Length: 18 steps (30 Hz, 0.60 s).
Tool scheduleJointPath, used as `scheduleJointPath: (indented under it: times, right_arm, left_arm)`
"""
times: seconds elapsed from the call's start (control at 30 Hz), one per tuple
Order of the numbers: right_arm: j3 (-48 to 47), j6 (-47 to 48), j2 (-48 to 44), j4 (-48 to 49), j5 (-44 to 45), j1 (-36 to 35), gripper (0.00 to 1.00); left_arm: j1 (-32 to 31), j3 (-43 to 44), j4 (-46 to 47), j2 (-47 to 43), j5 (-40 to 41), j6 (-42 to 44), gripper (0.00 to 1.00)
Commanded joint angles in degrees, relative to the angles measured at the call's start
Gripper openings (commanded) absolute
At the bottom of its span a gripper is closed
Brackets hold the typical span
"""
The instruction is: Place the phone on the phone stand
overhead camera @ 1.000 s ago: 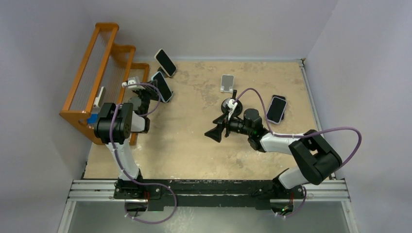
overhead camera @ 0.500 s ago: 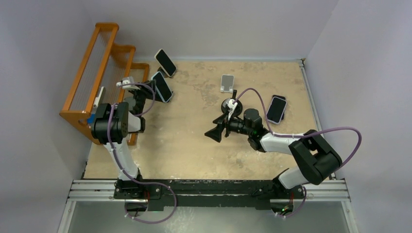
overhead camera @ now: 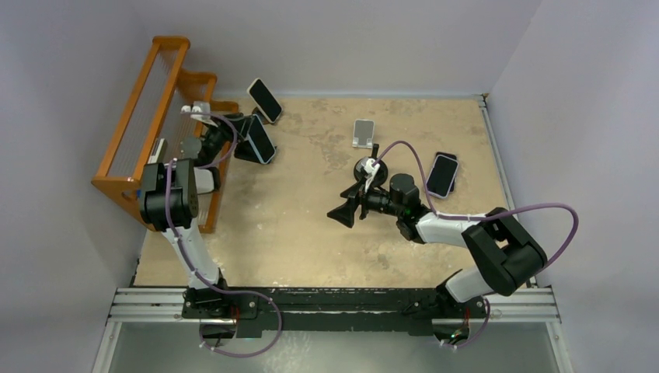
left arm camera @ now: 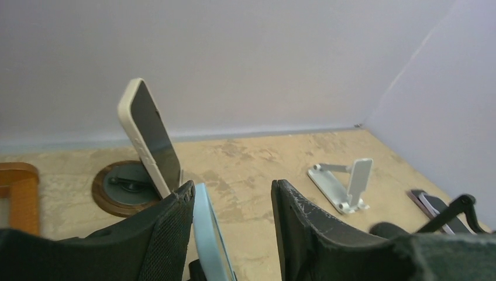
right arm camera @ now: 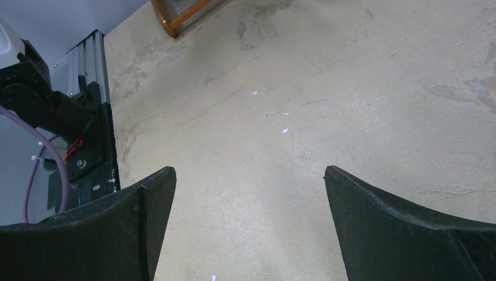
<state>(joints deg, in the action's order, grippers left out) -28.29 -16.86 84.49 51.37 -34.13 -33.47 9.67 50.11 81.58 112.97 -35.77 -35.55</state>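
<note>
Left wrist view is showing us the left gripper (left arm camera: 233, 193) straddling a light-blue phone (left arm camera: 206, 229), jaws parted; our right gripper (right arm camera: 248, 172) is hovering wide open.

We see the pale blue phone (overhead camera: 259, 140), dark screen up, propped at a tilt at the far left of the worktop (overhead camera: 311, 225); its foot is hidden. Near it, farther back, a cream phone (left arm camera: 147, 134) leans on a round dark stand (left arm camera: 110, 191). A silver folding stand (left arm camera: 345, 187), its back plate raised, sits well apart at the far middle.
</note>
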Motion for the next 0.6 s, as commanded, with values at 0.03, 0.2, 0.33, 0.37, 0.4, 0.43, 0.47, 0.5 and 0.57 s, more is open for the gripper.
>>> scheduleJointPath:
  times: [0.03,0.2,0.33,0.37,0.4,0.43,0.47,0.5,0.57]
  right_arm:
    - [-2.14,1.0,0.04,2.5,-1.11,-0.36,0.99]
    - [-2.09,0.96,0.39,3.06,-1.24,-0.36,0.99]
    - [-2.34,0.65,1.01,3.52,-1.7,-0.36,0.99]
    - [-2.27,0.61,1.03,3.52,-1.73,-0.32,0.99]
    - [-2.23,0.6,0.96,3.5,-1.7,-0.36,0.99]
    - [-2.16,0.6,0.83,3.43,-1.6,-0.31,0.99]
    - [-2.06,0.65,0.66,3.39,-1.49,-0.36,0.99]
    - [-2.03,0.61,0.49,3.36,-1.28,-0.36,0.99]
    - [-1.86,0.65,0.27,3.22,-1.24,-0.36,0.99]
  left_arm:
    - [0.74,7.05,-15.14,-2.28,-8.01,2.83,0.46]
    - [0.62,10.88,-33.55,-4.66,-5.04,9.37,0.42]
    - [0.61,11.48,-38.64,-5.95,-2.37,11.55,0.41]
    - [0.61,11.84,-39.63,-6.0,-1.96,11.7,0.4]
    - [0.61,12.16,-40.5,-6.0,-1.74,11.73,0.39]
    - [0.63,12.51,-41.21,-6.02,-1.68,11.73,0.39]
    - [0.61,12.7,-41.65,-6.01,-1.88,11.61,0.38]
    - [0.61,12.73,-41.84,-6.0,-1.98,11.44,0.36]
    - [0.61,12.98,-42.57,-5.96,-2.14,11.3,0.3]
